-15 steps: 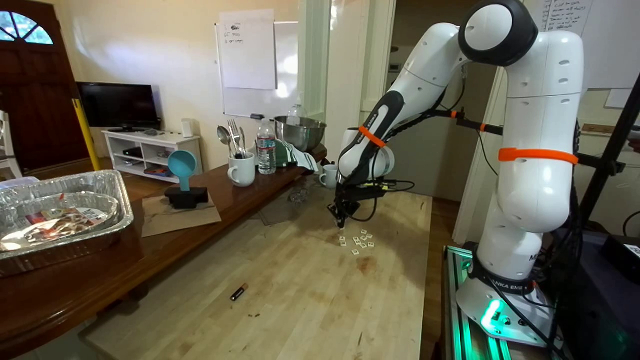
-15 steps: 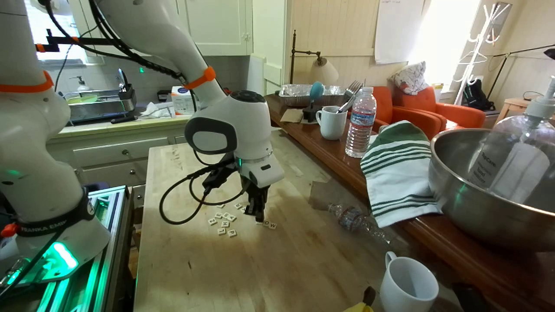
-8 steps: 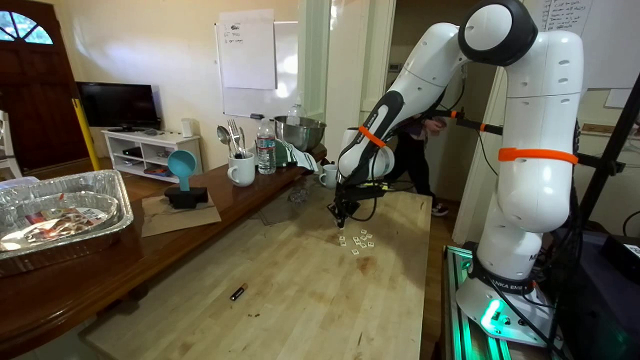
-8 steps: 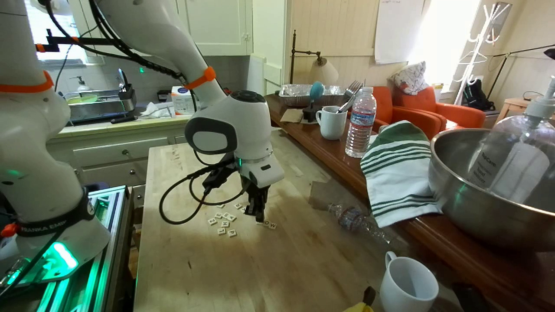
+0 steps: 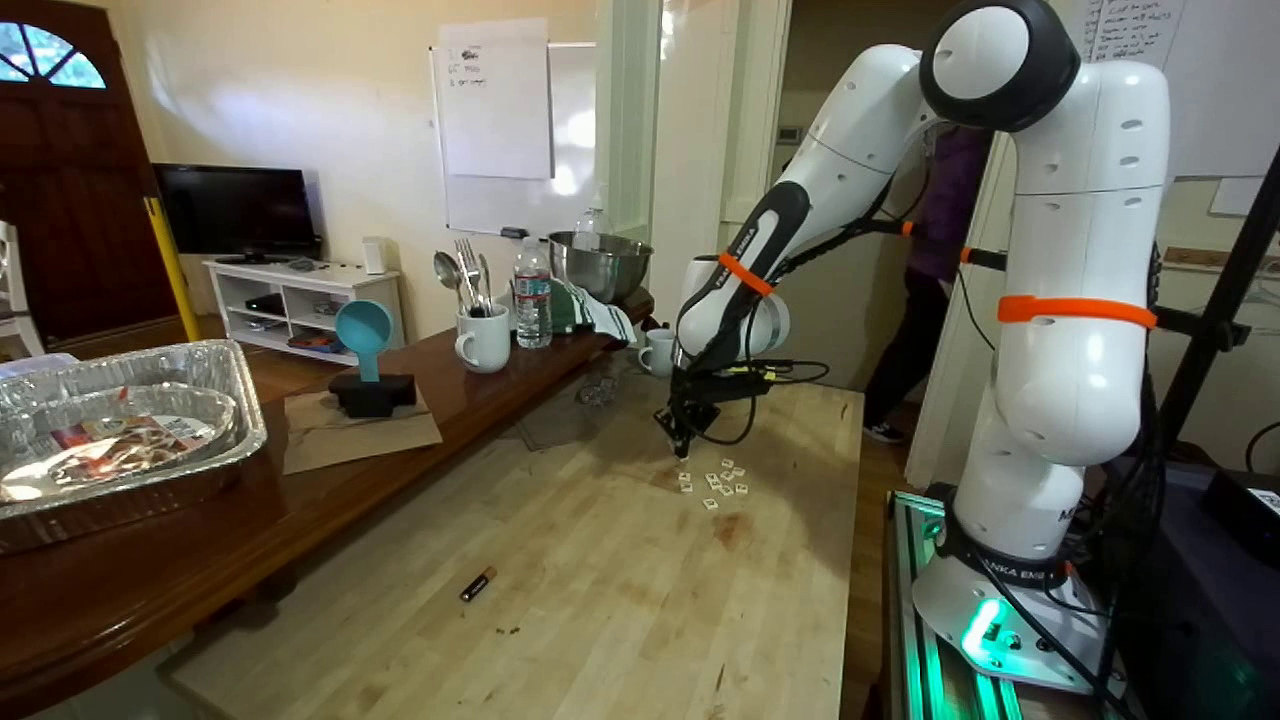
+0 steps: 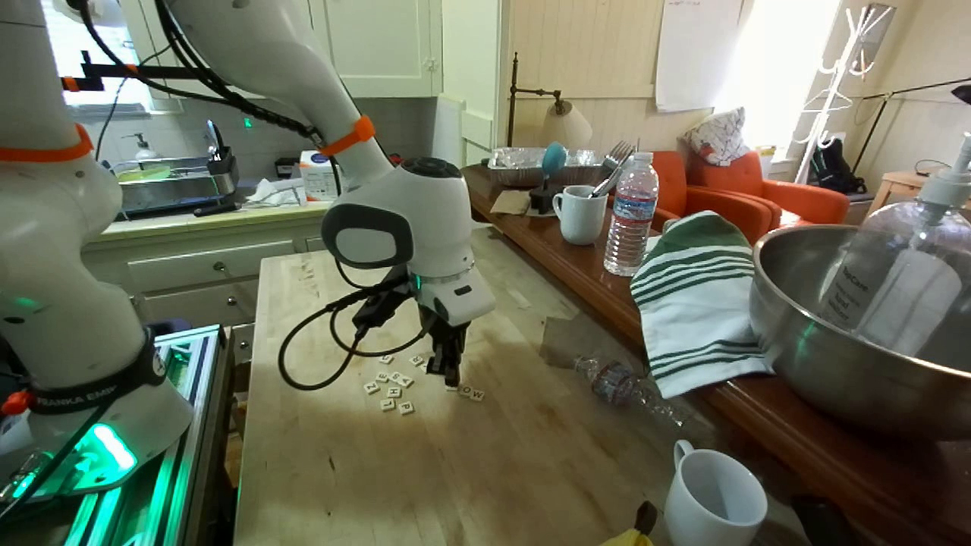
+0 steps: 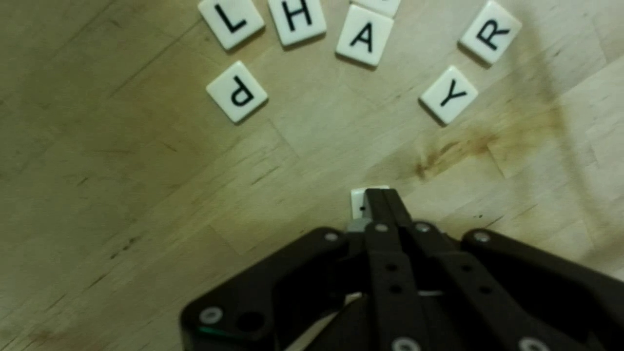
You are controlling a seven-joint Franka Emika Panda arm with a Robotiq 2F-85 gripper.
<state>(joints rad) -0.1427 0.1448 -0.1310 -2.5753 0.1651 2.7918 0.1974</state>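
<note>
My gripper point(image 7: 382, 191) is shut, its two black fingertips pressed together with nothing visible between them. The tips are over a white letter tile point(image 7: 357, 202) on the wooden table and hide most of it, including its letter. I cannot tell whether they touch it. In an exterior view, tiles marked O point(image 6: 464, 390) and W point(image 6: 476, 395) lie right beside the fingertips point(image 6: 453, 383). Several loose tiles lie farther off in the wrist view, among them L point(image 7: 232, 22), H point(image 7: 297, 20), A point(image 7: 364, 36), P point(image 7: 237, 92), Y point(image 7: 448, 95) and R point(image 7: 490, 34).
A battery point(image 5: 478, 584) lies on the table point(image 5: 600, 640). A crumpled plastic bottle point(image 6: 626, 387) and a white mug point(image 6: 715, 500) are along its side. A raised brown ledge holds a cutlery mug point(image 5: 484, 340), a water bottle point(image 5: 532, 293), a metal bowl point(image 5: 605, 265) and foil trays point(image 5: 235, 390).
The gripper has shifted very slightly and stays shut above the same tile. The tiles look unmoved. A person has appeared in the doorway behind the arm and walked rightward in an exterior view.
</note>
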